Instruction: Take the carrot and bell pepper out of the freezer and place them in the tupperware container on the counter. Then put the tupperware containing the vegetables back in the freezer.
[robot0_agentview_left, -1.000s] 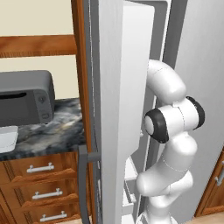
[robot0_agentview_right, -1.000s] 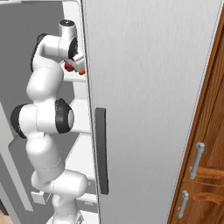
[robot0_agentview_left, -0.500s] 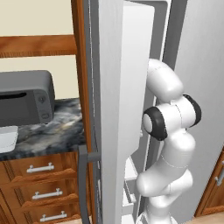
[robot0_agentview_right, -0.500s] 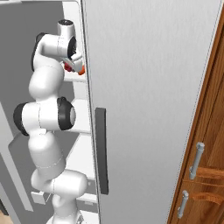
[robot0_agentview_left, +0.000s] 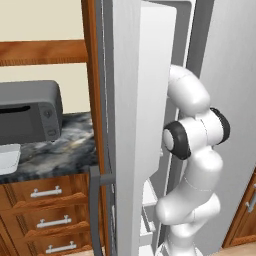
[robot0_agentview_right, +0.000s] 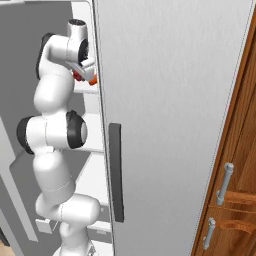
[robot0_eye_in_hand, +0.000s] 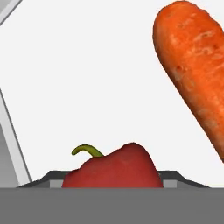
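Hovering pincer (robot0_agentview_right: 86, 75), jaw gap unclear, directly over bell pepper (robot0_eye_in_hand: 113, 168), carrot (robot0_eye_in_hand: 196, 65) just beside.

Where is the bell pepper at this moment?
In the hand view the bell pepper sits low in the centre, on the white freezer shelf, with the carrot to its upper right. The right base view shows it beside the pincer.

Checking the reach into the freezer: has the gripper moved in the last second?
Cannot tell. In the right base view the gripper sits beside the fridge door edge much as before.
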